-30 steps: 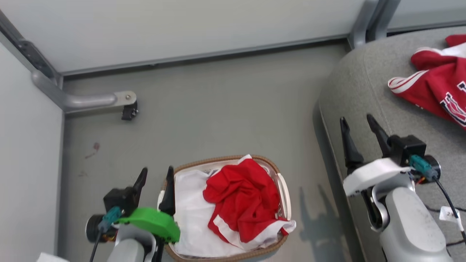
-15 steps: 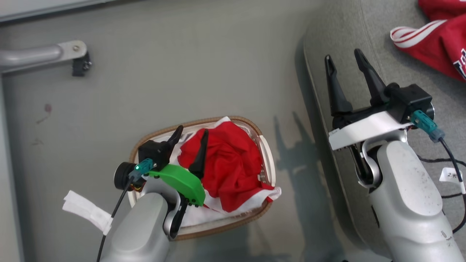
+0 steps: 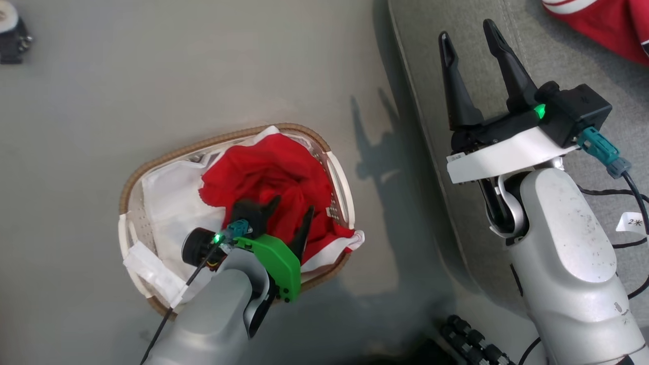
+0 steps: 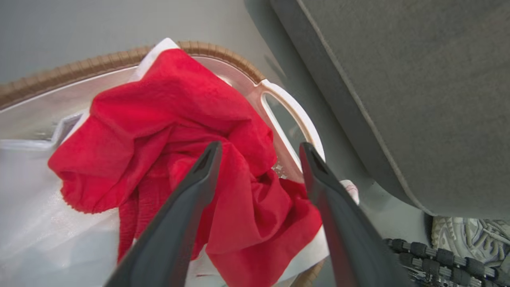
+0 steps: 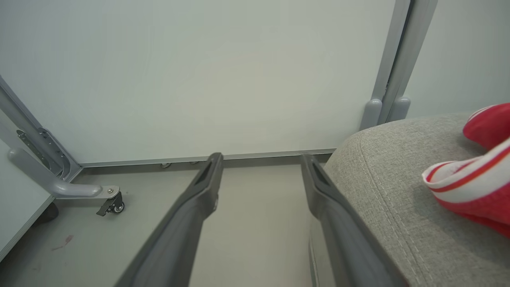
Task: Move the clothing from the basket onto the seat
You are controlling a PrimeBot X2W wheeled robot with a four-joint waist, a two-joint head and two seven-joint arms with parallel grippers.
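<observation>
Moved in from the basket [image 3: 167, 158] rim, the left pincer [image 3: 293, 204] now hangs spread wide above the clothing [image 3: 263, 167] heaped in the basket's 3 o'clock half. Right pincer [image 3: 467, 29], equally spread, hovers over the seat [image 3: 557, 61] at 2 o'clock.

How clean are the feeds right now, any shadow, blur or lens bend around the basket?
Head view: even light, sharp; a forked shadow lies on the floor beside the basket, off the red jersey. Left wrist view: jersey crisp, white liner washed out pale. Right wrist view: wall post leans, wide-angle bend; no glare.
</observation>
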